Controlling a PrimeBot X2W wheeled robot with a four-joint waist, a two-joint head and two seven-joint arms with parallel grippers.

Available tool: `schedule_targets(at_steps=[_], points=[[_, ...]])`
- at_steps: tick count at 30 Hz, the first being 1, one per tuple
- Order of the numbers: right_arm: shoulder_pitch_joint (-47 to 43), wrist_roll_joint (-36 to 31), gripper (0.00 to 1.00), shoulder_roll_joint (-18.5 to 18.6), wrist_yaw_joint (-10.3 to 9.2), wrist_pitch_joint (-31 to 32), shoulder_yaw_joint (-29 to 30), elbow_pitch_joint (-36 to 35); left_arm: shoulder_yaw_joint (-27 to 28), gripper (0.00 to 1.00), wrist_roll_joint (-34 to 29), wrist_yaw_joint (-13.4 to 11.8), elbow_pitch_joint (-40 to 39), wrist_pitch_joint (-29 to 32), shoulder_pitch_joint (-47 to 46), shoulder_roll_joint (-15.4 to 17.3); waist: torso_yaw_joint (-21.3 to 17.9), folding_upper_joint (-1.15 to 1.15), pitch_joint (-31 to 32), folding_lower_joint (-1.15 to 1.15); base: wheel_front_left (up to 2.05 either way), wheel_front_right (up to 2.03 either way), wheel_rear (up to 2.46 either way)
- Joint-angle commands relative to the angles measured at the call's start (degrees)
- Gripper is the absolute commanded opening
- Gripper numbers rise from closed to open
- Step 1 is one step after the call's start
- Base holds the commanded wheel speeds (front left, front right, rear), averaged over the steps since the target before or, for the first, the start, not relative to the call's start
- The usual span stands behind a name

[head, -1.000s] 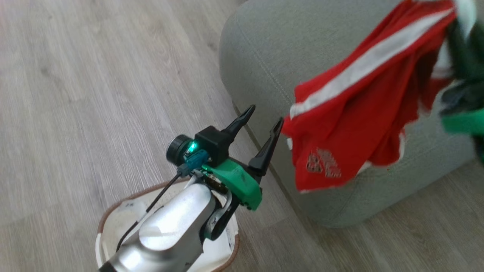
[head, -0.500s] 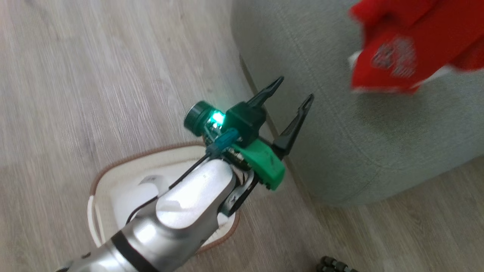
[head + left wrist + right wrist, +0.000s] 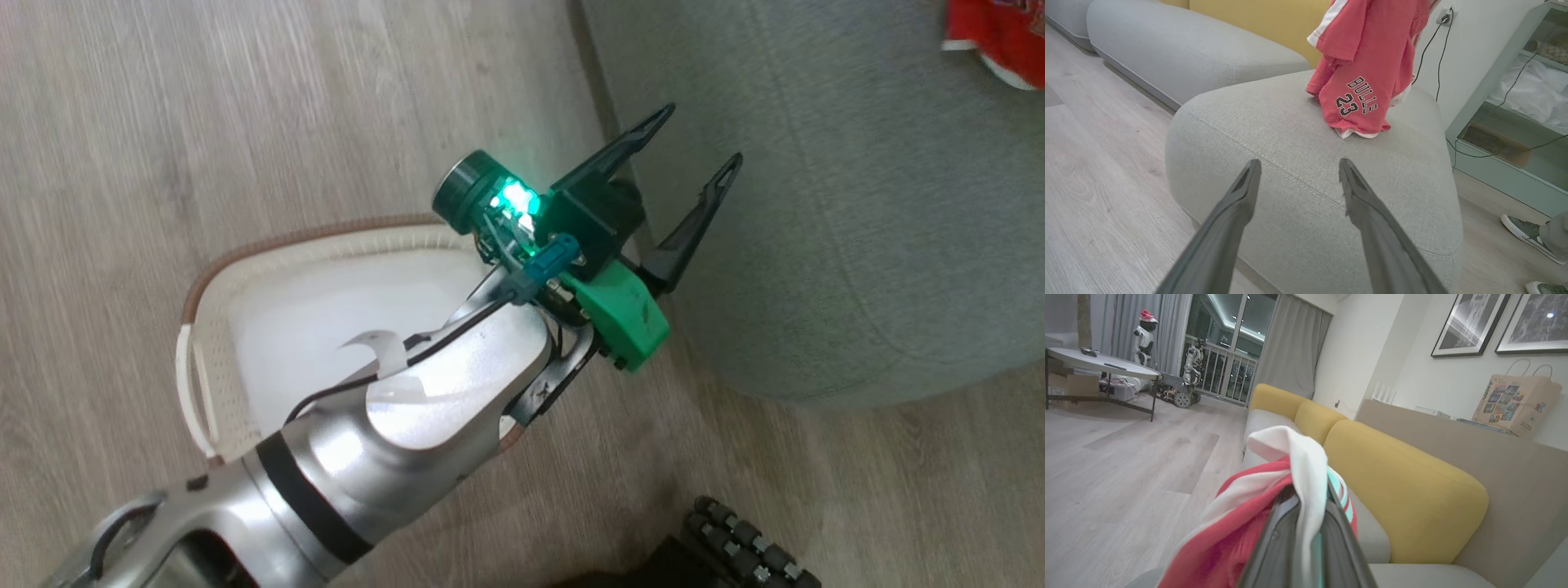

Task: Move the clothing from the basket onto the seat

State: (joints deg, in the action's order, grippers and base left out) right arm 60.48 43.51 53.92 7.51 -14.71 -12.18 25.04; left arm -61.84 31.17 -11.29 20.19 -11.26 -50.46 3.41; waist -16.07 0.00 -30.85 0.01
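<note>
My left gripper spread open, empty, beside the large grey-green upholstered seat, small oval white perforated plastic basket under its forearm, my right gripper clenched on bright red white-striped clothing, hem touching seat.

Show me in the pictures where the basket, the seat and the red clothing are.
basket [image 3: 214, 367]: head view, perforated side wall.
seat [image 3: 1274, 122]: left wrist view, bare top of the cushion.
clothing [image 3: 1367, 53]: left wrist view, red fabric above the lettering.
</note>
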Motion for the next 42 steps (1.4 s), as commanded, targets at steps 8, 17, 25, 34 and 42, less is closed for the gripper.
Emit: schedule_targets(at_steps=[8,17,25,34,42], points=[[-0.98,0.48,0.00,-0.13,-0.02,-0.29,-6.22,8.50,-3.68,1.00,4.22,-3.08,-1.60,-1.88,-4.89,-0.52,2.67,0.00,-5.80,-0.01,0.00,0.00,0.00],[-2.37,9.16,0.00,-1.74,-0.02,1.73,-21.16,20.41,-6.80,1.00,8.50,-5.62,-1.40,-3.36,-7.39,-0.53,4.26,0.00,-6.27,-0.01,0.00,0.00,0.00],[-1.15,19.00,0.00,1.00,-0.02,9.21,-33.38,22.31,-7.08,1.00,10.00,-6.91,-1.51,-3.70,-7.37,-0.53,5.27,0.00,-4.61,-0.01,0.00,0.00,0.00],[1.89,22.26,1.00,1.89,-0.02,10.45,-41.98,23.33,-4.99,1.00,9.42,-6.06,-1.78,-3.73,-4.77,-0.53,4.83,0.00,0.55,-0.01,0.00,0.00,0.00],[4.65,24.09,1.00,3.47,-0.02,12.61,-50.35,21.56,-0.42,1.00,8.28,-3.30,-0.71,-3.74,0.87,-0.52,3.08,0.00,9.14,-0.01,0.00,0.00,0.00]])
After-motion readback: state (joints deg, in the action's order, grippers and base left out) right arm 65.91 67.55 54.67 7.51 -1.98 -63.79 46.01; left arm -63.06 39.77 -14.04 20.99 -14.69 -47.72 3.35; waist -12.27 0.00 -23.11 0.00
